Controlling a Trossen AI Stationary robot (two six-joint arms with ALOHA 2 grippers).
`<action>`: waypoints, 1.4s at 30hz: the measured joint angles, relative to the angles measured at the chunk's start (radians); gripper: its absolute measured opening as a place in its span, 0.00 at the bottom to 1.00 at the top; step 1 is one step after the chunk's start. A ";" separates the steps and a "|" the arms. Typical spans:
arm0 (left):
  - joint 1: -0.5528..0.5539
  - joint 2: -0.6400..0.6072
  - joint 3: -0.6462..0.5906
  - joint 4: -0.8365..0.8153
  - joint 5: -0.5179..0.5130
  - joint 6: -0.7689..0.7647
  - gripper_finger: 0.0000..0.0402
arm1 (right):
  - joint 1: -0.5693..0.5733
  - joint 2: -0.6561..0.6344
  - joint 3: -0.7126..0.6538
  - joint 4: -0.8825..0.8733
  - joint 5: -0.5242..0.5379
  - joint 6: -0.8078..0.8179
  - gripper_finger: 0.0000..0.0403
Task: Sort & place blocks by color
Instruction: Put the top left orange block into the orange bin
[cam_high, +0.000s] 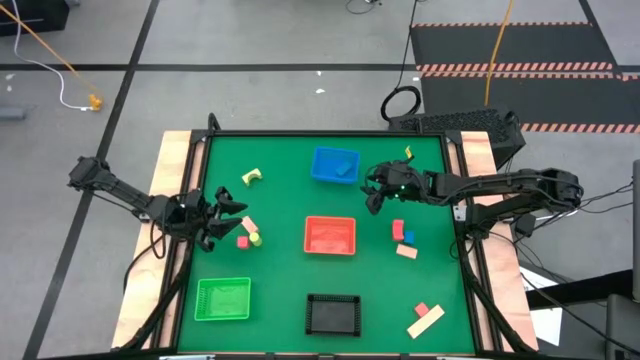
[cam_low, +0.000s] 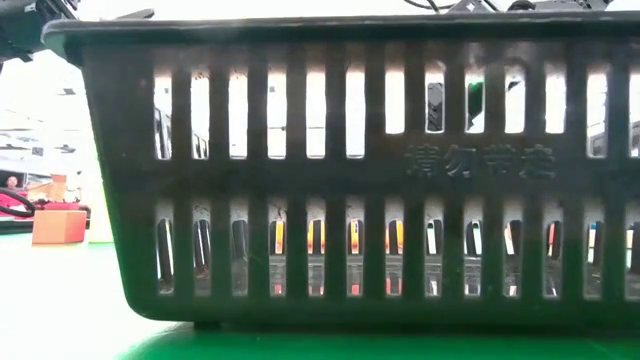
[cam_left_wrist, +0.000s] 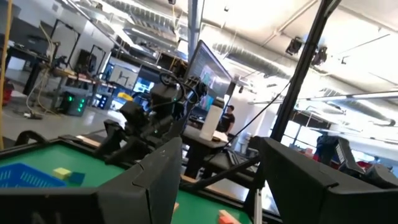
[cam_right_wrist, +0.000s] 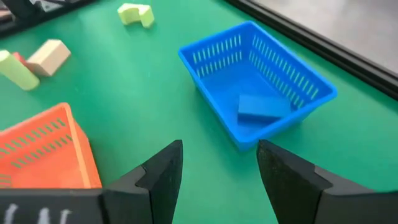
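Green surface (cam_high: 290, 290), four bins, blocks scattered. Right tool (cam_high: 372, 192) hovers just right of the blue bin (cam_high: 335, 165), fingers wide and empty; one blue block (cam_right_wrist: 262, 107) already lies in that bin, just ahead of the tool. Left tool (cam_high: 222, 215) sits at the left edge, spread wide and empty, with pink, tan and yellow blocks (cam_high: 247, 233) just to its right. Red bin (cam_high: 330, 235) sits centre.

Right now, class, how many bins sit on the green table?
4: blue bin at the far middle, red bin in the centre, green bin near left, black bin near middle.
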 joint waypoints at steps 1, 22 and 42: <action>0.000 0.000 0.000 0.000 -0.001 0.000 0.54 | 0.000 0.000 0.000 0.005 0.000 0.003 0.49; 0.000 0.000 0.000 -0.001 -0.083 -0.468 0.54 | 0.000 0.000 0.000 0.040 0.004 0.022 0.49; 0.000 0.000 0.000 -0.172 -0.075 -0.281 0.54 | 0.000 0.000 0.000 0.039 0.005 -0.004 0.49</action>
